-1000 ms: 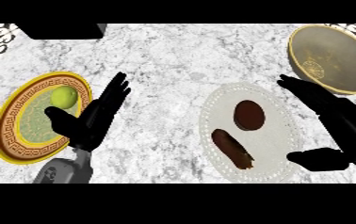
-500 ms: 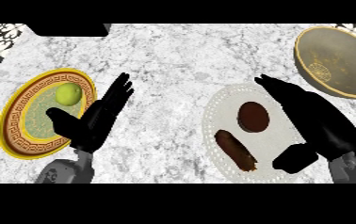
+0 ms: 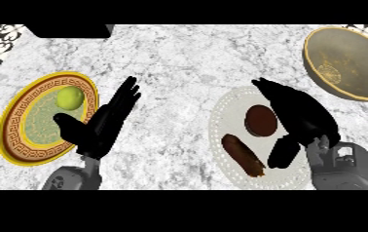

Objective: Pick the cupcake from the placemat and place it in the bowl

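A dark brown round cupcake (image 3: pixel 261 120) lies on a white lacy placemat (image 3: pixel 229 114) at the right of the counter, beside a long brown pastry (image 3: pixel 243 155). My right hand (image 3: pixel 300 114) is open just right of the cupcake, fingers stretched past its far side and thumb low near the mat's edge. Whether it touches the cupcake I cannot tell. The olive bowl (image 3: pixel 343 63) with a gold rim sits at the far right. My left hand (image 3: pixel 104 121) rests open, fingers up, left of centre.
At the left stands a gold-patterned plate (image 3: pixel 28 133) holding a green-yellow fruit (image 3: pixel 69 98); my left thumb overlaps its rim. A dark block (image 3: pixel 68 29) lies at the far left edge of the marble counter.
My right hand has slid left over the placemat, closing in on the cupcake's right side. The left hand has stayed put.
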